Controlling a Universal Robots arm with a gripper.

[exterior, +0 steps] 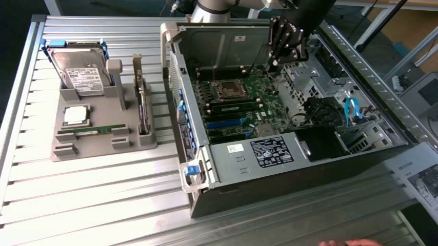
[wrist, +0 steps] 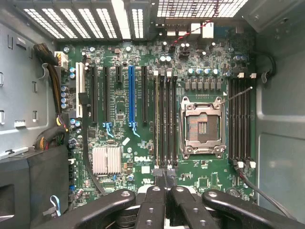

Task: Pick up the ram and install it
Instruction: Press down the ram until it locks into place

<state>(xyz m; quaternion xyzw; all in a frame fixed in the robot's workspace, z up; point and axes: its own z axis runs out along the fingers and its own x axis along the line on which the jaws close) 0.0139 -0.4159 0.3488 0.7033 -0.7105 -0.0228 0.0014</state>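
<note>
Tool (wrist: pixel 165 180) closed, pointing straight down inside the computer case (exterior: pixel 226 38), above the motherboard (wrist: pixel 200 167).

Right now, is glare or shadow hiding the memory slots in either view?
Exterior view: bright light washes out the table, the case interior sits in shade, the ram on the gray holder is evenly lit. Wrist view: the vent grille glares white, yet no glare falls on the memory slots beyond the dark claw.
</note>
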